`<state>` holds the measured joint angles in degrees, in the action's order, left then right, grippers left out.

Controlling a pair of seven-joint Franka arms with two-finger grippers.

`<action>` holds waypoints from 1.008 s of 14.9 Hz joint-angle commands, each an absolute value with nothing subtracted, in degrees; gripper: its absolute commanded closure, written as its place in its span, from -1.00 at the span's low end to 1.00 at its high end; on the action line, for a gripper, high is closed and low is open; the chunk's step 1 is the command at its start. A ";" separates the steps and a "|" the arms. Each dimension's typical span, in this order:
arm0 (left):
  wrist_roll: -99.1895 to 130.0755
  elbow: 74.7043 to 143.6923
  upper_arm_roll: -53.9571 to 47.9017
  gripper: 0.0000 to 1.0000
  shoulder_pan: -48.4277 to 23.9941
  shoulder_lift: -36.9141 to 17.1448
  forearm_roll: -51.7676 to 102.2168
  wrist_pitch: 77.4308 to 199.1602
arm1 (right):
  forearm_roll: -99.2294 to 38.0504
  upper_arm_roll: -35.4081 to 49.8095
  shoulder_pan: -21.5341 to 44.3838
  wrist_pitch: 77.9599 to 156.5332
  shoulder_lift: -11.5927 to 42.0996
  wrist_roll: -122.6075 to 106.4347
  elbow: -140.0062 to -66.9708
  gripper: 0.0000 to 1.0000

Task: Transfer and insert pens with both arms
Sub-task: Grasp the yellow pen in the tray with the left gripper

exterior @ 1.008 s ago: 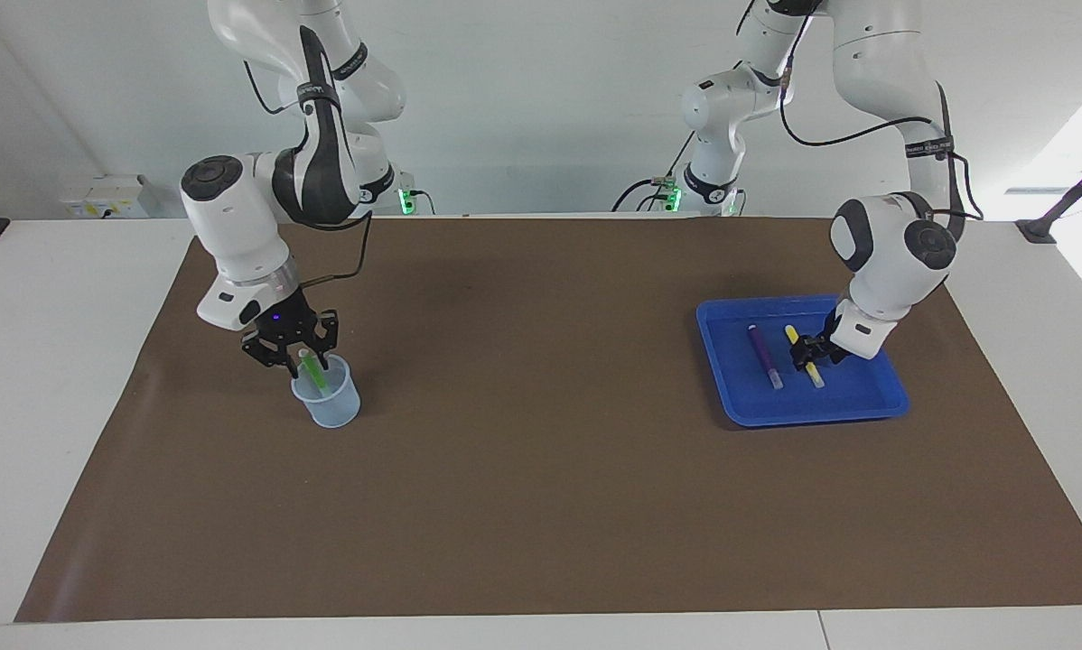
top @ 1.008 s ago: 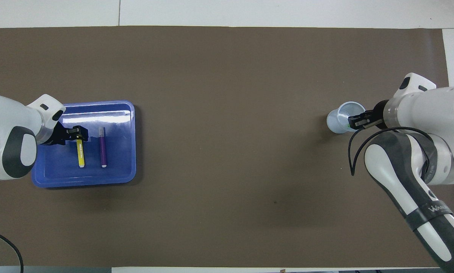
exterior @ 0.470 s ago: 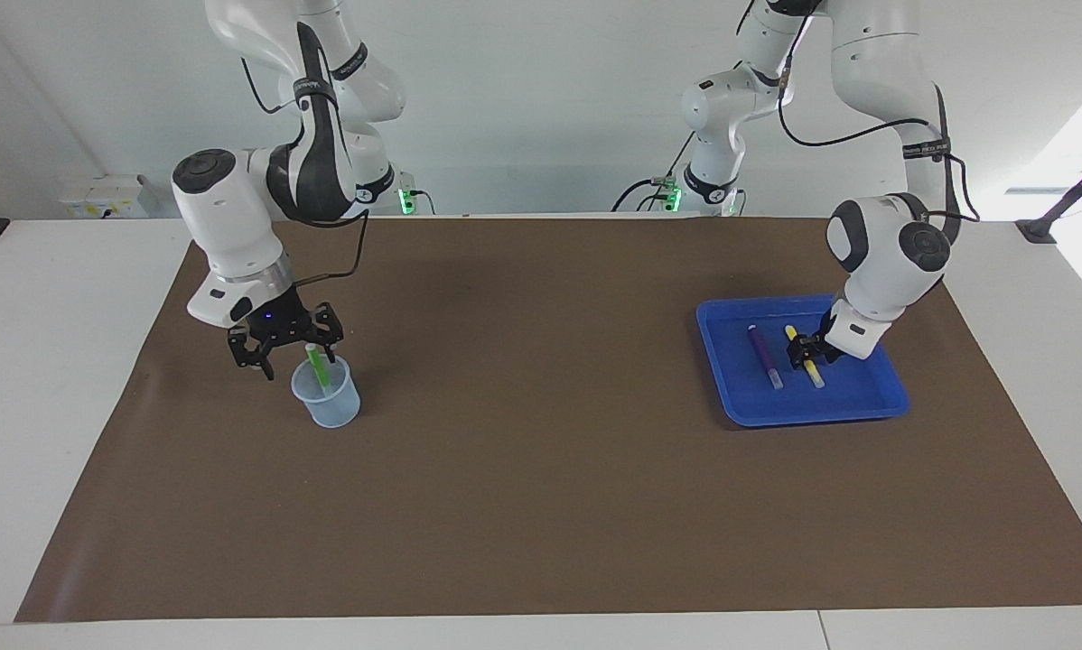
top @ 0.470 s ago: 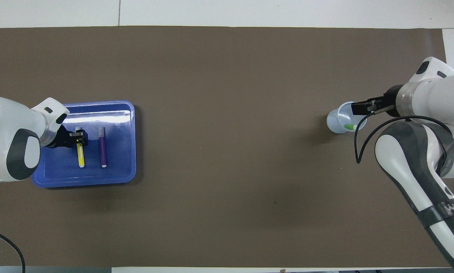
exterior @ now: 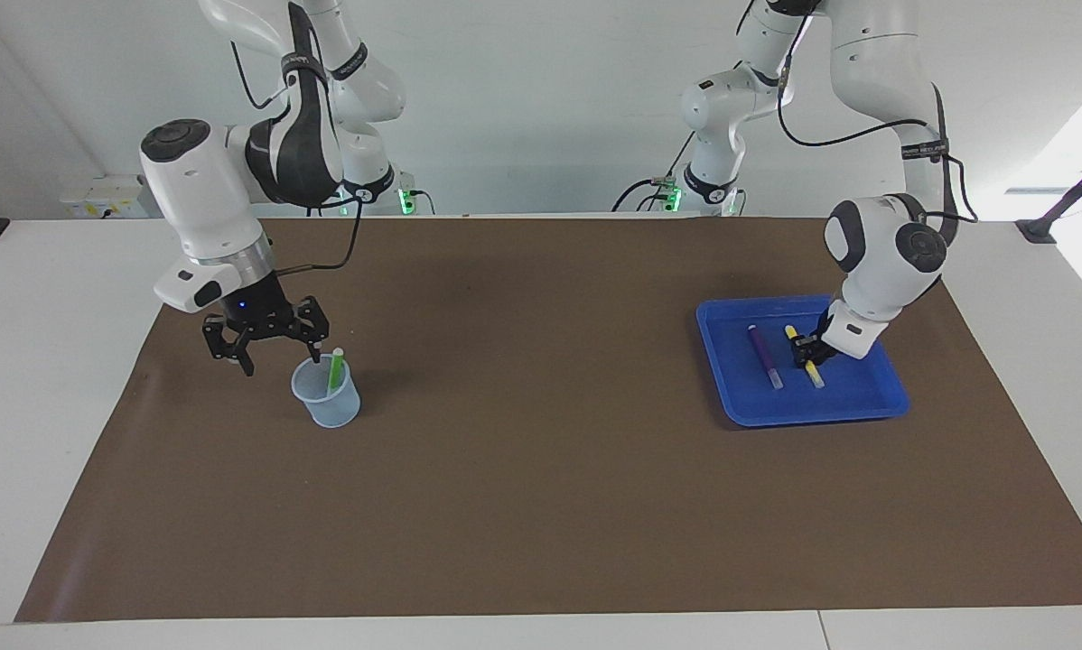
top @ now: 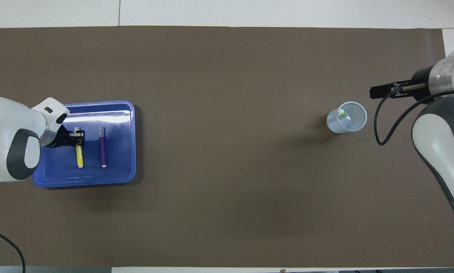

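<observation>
The green pen [exterior: 335, 368] stands tilted in a clear plastic cup [exterior: 327, 403] toward the right arm's end of the mat; it also shows in the overhead view [top: 342, 113], inside the cup [top: 356, 122]. My right gripper [exterior: 284, 361] is open and empty, raised beside the cup; in the overhead view [top: 377, 92] it is clear of the rim. The yellow pen [exterior: 815, 376] and purple pen [exterior: 763, 354] lie side by side in a blue tray [exterior: 812, 411]. My left gripper [exterior: 810, 350] is down at the yellow pen [top: 80, 157], next to the purple pen [top: 103, 148].
A brown mat [exterior: 541, 487] covers the table. The blue tray [top: 94, 180] sits toward the left arm's end. The bases of my two arms, with green lights [exterior: 713, 153], stand at the robots' edge of the table.
My right gripper has opened, risen and drawn away from the cup, leaving the green pen standing in it. My left gripper has stayed at the yellow pen, which has not moved.
</observation>
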<state>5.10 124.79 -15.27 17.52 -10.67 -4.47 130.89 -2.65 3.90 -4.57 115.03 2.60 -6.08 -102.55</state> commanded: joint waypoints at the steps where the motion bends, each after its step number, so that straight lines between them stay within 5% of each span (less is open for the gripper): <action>1: 5.01 125.16 -14.94 1.00 17.84 -10.20 -5.71 131.05 | -1.23 4.13 -5.27 107.17 3.08 -2.57 -96.78 -1.00; 6: 6.59 114.73 -15.03 1.00 18.02 -10.28 -4.84 116.15 | -0.71 4.31 -4.66 93.72 2.99 4.92 -88.69 -1.00; 15: 28.97 104.25 -15.29 1.00 17.84 -8.88 9.47 101.09 | 0.35 4.92 -2.81 89.56 1.14 6.50 -89.03 -1.00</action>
<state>22.55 106.76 -15.13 17.72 -9.29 5.76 105.02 -0.85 4.67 -2.56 90.38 1.25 5.55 -89.25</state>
